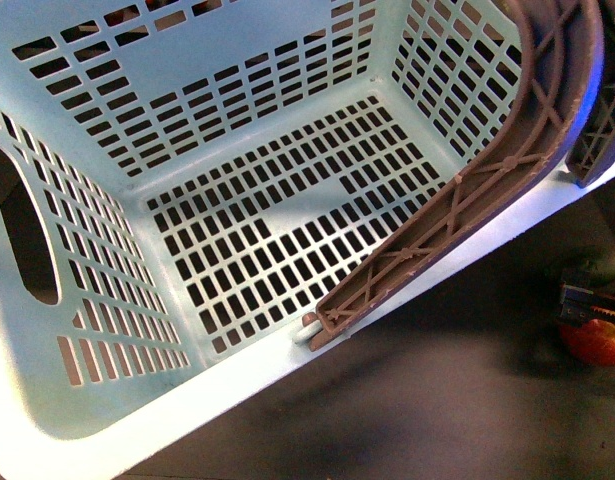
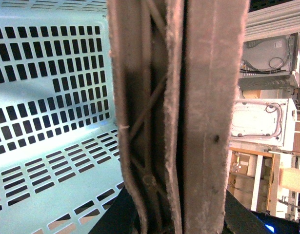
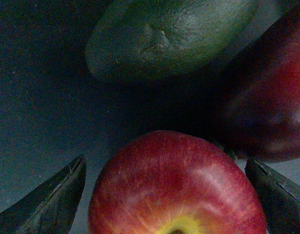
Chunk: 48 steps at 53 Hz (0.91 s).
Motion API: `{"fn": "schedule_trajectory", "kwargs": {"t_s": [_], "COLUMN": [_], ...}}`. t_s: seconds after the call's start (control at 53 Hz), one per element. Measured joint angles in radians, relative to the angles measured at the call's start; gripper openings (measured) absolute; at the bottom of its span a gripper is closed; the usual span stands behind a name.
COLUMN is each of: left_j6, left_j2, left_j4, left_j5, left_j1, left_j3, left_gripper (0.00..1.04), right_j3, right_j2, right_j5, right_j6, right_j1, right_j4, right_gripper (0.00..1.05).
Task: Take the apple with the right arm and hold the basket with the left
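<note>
I see the basket (image 1: 97, 400) as smooth, pale plastic, its handle (image 1: 457, 200) a matt, rougher brown plastic. The apple (image 3: 174, 180) looks glossy beside the dull, pebbled green fruit (image 3: 169, 34).

The table (image 1: 437, 400) is dark, almost black, and flat. A red apple (image 3: 174, 190) with a yellow spot sits right on it. A dark green fruit (image 3: 169, 39) lies near the apple. A dark red fruit (image 3: 271, 107) sits close by too. The big pale blue basket (image 1: 187, 400) is tipped over the table, but I cannot tell where it touches.
</note>
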Motion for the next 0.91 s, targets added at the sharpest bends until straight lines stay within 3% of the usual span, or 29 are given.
{"fn": "schedule_trajectory", "kwargs": {"t_s": [0.208, 0.34, 0.623, 0.906], "left_j6": [0.0, 0.0, 0.0, 0.0], "left_j2": [0.0, 0.0, 0.0, 0.0], "left_j4": [0.0, 0.0, 0.0, 0.0], "left_j5": [0.0, 0.0, -0.002, 0.0], "left_j1": [0.0, 0.0, 0.0, 0.0], "left_j3": [0.0, 0.0, 0.0, 0.0], "left_gripper": [0.18, 0.18, 0.18, 0.18], "right_j3": [0.03, 0.034, -0.041, -0.227], "right_j2": [0.032, 0.037, -0.002, -0.299], "right_j5": [0.0, -0.007, -0.025, -0.108], "right_j6": [0.0, 0.001, -0.008, -0.03], "right_j1": [-0.007, -0.011, -0.014, -0.045], "right_j4": [-0.015, -0.014, 0.019, 0.022], "right_gripper": [0.96, 0.8, 0.8, 0.8]}}
